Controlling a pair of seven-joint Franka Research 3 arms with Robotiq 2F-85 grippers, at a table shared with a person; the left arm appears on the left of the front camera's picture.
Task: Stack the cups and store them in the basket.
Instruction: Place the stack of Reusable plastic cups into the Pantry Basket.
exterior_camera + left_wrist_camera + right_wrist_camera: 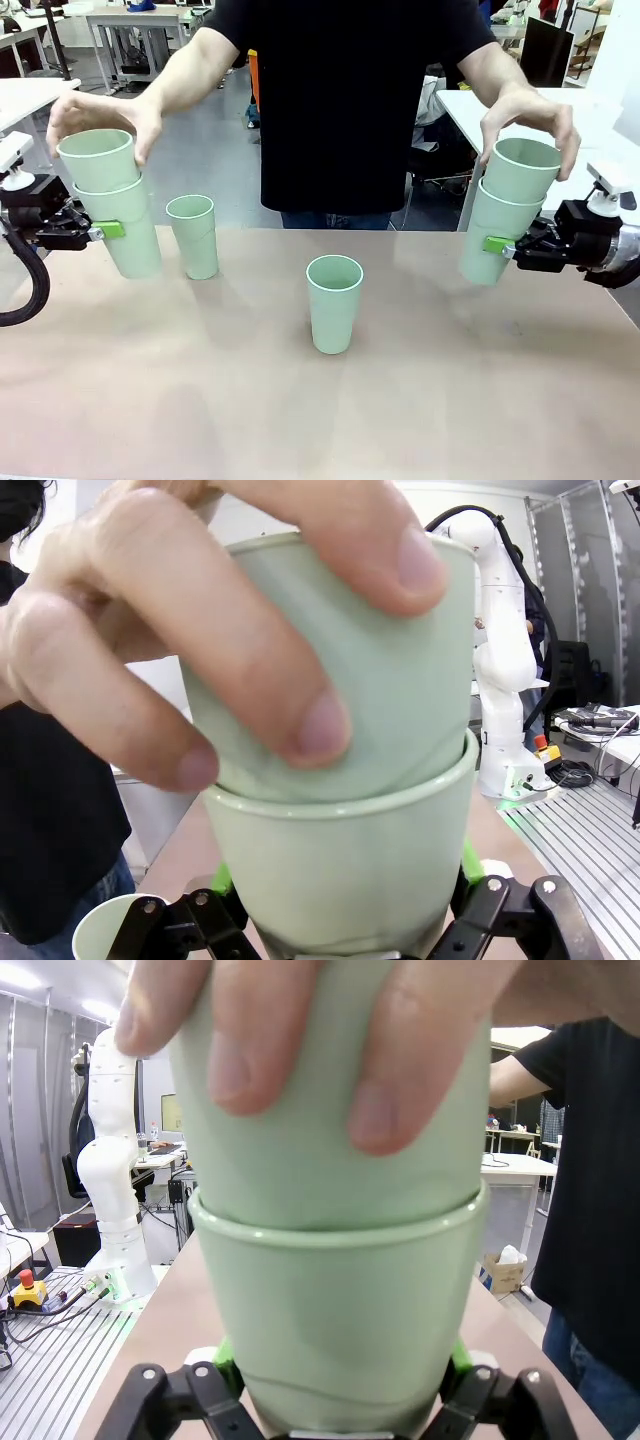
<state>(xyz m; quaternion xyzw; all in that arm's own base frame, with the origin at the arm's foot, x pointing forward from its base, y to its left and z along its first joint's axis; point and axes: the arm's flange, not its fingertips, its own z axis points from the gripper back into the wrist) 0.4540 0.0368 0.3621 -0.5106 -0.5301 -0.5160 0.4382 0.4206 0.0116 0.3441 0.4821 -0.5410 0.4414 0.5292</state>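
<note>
My left gripper [112, 230] is shut on a pale mint cup [135, 238] held above the table at the left; the person's hand [95, 112] pushes a second cup [100, 158] into it. In the left wrist view that held cup [345, 870] sits between my green pads, with fingers wrapped on the upper cup [400, 690]. My right gripper [497, 245] is shut on another cup [488, 245] at the right, where the person's other hand [530, 110] seats a cup [522, 170] inside it. The right wrist view shows this lower cup [335, 1310] and upper cup [300, 1150]. The basket is out of view.
Two loose mint cups stand upright on the tan table [320, 420]: one [193, 236] beside the left stack, one [334, 302] in the middle. The person stands at the far edge, arms spread over both grippers. White tables and other furniture lie behind.
</note>
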